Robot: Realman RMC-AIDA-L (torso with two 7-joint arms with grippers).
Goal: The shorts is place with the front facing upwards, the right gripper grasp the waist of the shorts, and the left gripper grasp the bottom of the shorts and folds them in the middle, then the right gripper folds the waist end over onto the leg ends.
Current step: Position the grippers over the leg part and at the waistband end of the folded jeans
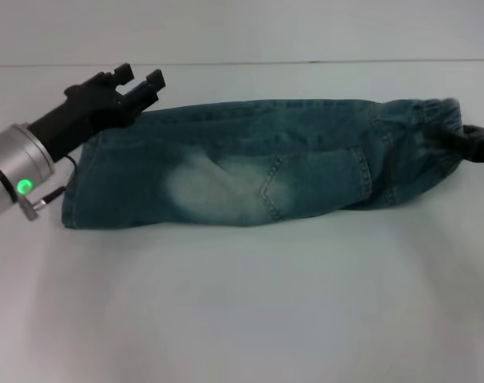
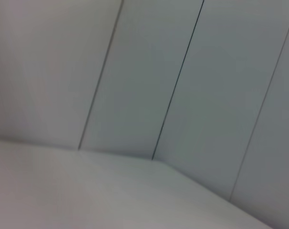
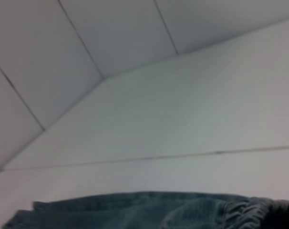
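While the denim shorts (image 1: 250, 163) are lying folded lengthwise into a long band across the white desk (image 1: 242, 303), we are seeing both arms working at opposite ends. Our left end effector (image 1: 142, 86) is hovering just beside the far corner of the leg end, its two dark fingers (image 1: 122, 74) standing wide apart with nothing between them. Our right end effector (image 1: 475, 144) is sitting at the elastic waist end, touching the gathered fabric, but we cannot tell whether it is gripping, since only a dark part of it is showing at the edge. We are noticing a faded pale patch and a back pocket facing up on the shorts; no label or writing is readable. From the right wrist view, the waistband (image 3: 249, 210) and denim edge are lying low against the desk. The left wrist view is showing only panelled wall (image 2: 182, 86) and bare desk.
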